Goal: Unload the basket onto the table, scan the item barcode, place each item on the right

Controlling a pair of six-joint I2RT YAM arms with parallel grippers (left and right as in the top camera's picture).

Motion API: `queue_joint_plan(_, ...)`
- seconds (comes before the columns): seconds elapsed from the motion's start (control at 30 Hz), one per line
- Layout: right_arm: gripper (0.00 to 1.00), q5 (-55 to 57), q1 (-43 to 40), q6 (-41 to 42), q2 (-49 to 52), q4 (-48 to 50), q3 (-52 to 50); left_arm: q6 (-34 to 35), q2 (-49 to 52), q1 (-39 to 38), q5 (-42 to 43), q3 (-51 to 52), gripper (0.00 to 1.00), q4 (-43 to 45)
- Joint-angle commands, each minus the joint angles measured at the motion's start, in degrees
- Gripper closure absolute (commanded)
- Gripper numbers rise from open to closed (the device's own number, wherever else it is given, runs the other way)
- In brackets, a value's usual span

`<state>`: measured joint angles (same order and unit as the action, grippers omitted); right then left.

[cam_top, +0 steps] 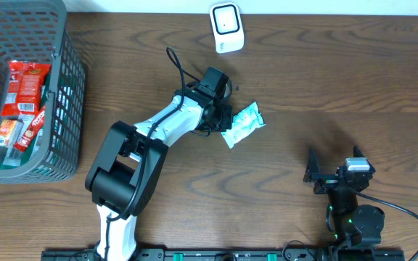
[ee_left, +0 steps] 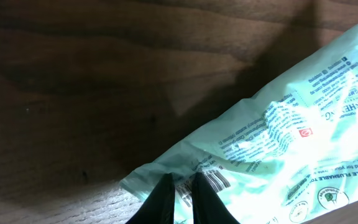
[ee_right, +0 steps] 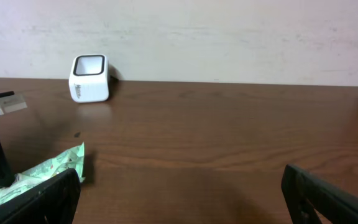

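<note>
at the 9 to 10 o'clock edge of the table you have a grey mesh basket with red snack packs stacked inside. moving right, your left arm reaches toward 1 o'clock, and the left gripper sits near the middle of the table, its tips drawn almost together and clamped on the pale green packet. the packet is just at 3 o'clock of that gripper; you cannot tell whether it rests on the wood or hangs just above it. in the left wrist view the fingers pinch the packet's near edge, right beside a small barcode on its printed face. at 12 o'clock from the packet, well apart, the white scanner stands by the table's far edge. at 4 o'clock your right gripper sits with its fingers spread wide, holding nothing, well apart from the packet.
</note>
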<state>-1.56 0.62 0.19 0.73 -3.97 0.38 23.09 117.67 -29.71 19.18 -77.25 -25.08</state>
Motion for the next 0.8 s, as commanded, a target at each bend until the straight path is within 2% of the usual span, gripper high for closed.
queue_joint_plan(0.0, 0.01, -0.24, -0.63, -0.63, -0.24, -0.17, -0.07, -0.76, 1.88, 0.07, -2.16, 0.28, 0.87, -1.70)
queue_joint_plan(0.2, 0.01, -0.24, -0.63, -0.63, -0.24, -0.17, -0.07, 0.15, 1.22, 0.02, -1.81, 0.26, 0.91, -3.65)
queue_joint_plan(0.43, 0.01, -0.24, -0.63, -0.63, -0.24, -0.17, -0.07, -0.11, -4.96, -0.20, -2.32, 0.26, 0.91, -4.39)
queue_joint_plan(0.63, 0.01, -0.24, -0.63, -0.63, -0.24, -0.15, -0.07, -0.07, -5.95, -1.60, -10.10, 0.28, 0.91, -3.93)
queue_joint_plan(0.77, 0.01, -0.24, -0.63, -0.63, -0.24, -0.17, -0.07, -0.09, -3.67, -2.93, -10.25, 0.33, 0.91, -1.18)
